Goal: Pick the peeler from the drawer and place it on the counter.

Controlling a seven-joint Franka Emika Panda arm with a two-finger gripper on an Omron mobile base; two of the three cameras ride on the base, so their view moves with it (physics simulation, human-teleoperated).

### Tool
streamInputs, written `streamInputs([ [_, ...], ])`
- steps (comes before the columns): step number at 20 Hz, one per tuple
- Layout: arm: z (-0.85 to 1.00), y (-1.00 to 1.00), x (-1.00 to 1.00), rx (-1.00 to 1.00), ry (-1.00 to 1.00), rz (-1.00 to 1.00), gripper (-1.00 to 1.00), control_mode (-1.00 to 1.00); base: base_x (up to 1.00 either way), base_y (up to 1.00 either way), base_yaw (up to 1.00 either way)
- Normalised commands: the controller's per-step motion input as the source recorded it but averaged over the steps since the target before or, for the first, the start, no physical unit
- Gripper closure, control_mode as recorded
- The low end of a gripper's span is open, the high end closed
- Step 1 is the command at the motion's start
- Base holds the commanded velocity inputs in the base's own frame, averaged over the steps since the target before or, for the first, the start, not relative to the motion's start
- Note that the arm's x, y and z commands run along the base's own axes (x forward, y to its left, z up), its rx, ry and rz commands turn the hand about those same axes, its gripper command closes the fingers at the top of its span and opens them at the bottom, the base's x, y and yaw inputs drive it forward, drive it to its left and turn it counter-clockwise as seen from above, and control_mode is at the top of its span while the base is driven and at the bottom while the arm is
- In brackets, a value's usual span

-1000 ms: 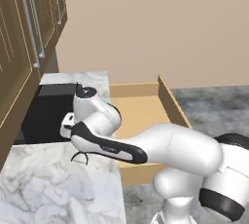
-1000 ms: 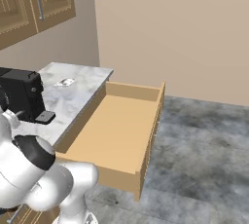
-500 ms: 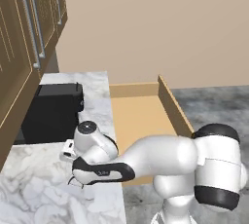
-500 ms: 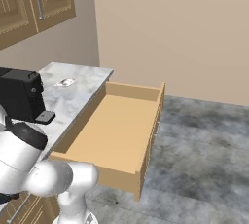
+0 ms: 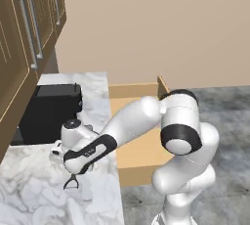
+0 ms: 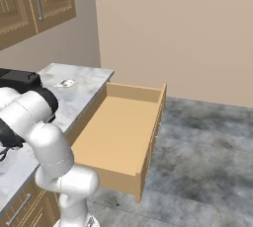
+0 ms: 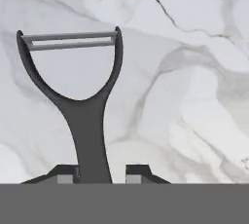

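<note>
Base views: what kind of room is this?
A kitchen, rendered. Signs: a marble counter under wooden wall cabinets, an open light-wood drawer, and a black coffee machine on the counter. The gripper holds a peeler above the marble.

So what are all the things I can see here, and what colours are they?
peeler: one, dark grey, forked head pointing away, handle between the fingertips, over the marble.
counter: one, white and grey marble, left of the drawer.
drawer: one, light wood, pulled open, nothing visible inside.
coffee machine: one, black, on the counter under the cupboards.
small silvery thing: one, at the counter's far end; too small to tell what it is.
cupboards: brown wood with metal bar handles, above the counter.
floor: dark grey, mottled.
wall: beige.
gripper: one, dark fingertips, gripping the peeler's handle.
</note>
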Motion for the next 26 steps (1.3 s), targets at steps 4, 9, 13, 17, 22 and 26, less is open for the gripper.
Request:
streamInputs([
  [4,-0.10,0.07,0.26,0.00,0.00,0.00,-1.00,-1.00,0.00,0.00,0.00],
  [9,0.00,-0.49,-0.05,0.05,-0.08,0.00,-1.00,-1.00,0.00,0.00,0.00],
  [13,0.17,-0.82,-0.31,0.15,-0.23,0.00,-1.00,-1.00,0.00,0.00,0.00],
  [17,0.73,-1.00,-0.40,0.30,-0.27,0.05,-1.00,-1.00,0.00,0.00,0.00],
  [22,0.59,-1.00,-0.33,0.43,-0.26,0.03,-1.00,-1.00,0.00,0.00,0.00],
  [26,0.46,-1.00,-0.27,0.50,-0.21,0.00,-1.00,-1.00,0.00,0.00,0.00],
])
